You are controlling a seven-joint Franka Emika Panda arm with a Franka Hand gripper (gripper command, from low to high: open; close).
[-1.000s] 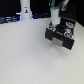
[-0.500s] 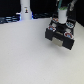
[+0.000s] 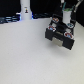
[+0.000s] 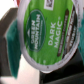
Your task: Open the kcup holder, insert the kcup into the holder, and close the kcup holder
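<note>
I hover at the upper right of the exterior view over the kcup holder [image 3: 61, 32], my fingers pinching the kcup [image 4: 46, 35], its green lid filling the wrist view, held close above so I can drop it into the holder

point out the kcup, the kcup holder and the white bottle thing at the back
kcup [image 4: 46, 34], wrist view, on its green lid
kcup holder [image 3: 61, 34], exterior view, on its black front
white bottle [image 3: 25, 10], exterior view, on its body
</note>
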